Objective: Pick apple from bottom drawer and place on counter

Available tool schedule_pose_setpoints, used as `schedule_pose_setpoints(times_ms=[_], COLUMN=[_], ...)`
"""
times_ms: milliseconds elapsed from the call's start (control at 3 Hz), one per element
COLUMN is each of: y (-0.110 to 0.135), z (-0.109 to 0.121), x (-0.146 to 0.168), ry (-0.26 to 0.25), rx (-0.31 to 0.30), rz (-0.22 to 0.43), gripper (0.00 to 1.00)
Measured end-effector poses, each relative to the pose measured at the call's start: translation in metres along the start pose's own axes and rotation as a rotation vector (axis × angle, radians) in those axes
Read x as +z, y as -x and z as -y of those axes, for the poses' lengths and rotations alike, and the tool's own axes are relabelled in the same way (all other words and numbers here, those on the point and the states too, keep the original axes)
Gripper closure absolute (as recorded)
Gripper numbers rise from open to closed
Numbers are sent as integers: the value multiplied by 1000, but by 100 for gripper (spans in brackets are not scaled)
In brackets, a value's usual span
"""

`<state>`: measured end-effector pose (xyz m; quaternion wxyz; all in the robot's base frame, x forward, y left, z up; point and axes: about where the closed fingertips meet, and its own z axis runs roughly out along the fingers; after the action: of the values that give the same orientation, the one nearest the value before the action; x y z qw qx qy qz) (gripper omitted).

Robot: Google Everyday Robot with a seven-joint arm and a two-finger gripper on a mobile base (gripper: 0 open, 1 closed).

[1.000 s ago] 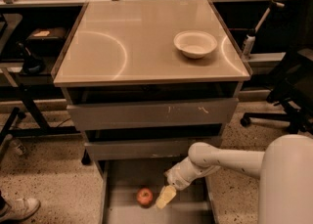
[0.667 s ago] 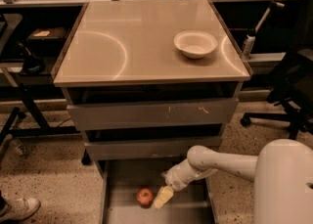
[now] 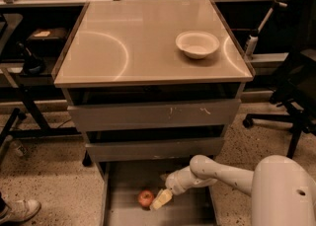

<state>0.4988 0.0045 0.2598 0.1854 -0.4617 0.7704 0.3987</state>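
The apple point(image 3: 145, 198), small and red, lies on the grey floor of the open bottom drawer point(image 3: 123, 180), left of centre. My gripper point(image 3: 159, 201) reaches down into the drawer from the right on a white arm, its pale fingertips right beside the apple on its right side. The counter point(image 3: 128, 47) is the glossy beige top of the cabinet above.
A white bowl point(image 3: 197, 44) stands on the counter's right part. Two closed grey drawers point(image 3: 153, 114) sit above the open one. An office chair point(image 3: 296, 101) is at the right, a desk leg point(image 3: 29, 111) and a shoe point(image 3: 15, 209) at the left.
The arm has shifted slightly left and down, bringing the gripper closer to the apple. The apple has not moved.
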Motion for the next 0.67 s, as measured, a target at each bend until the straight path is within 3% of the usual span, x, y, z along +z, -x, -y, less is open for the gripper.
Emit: schedule_pose_setpoints(times_ms=[333, 667], y=[0, -6], z=[0, 10], x=[0, 16], ry=[0, -31], rx=[0, 2], rz=[0, 18], gripper=[0, 0])
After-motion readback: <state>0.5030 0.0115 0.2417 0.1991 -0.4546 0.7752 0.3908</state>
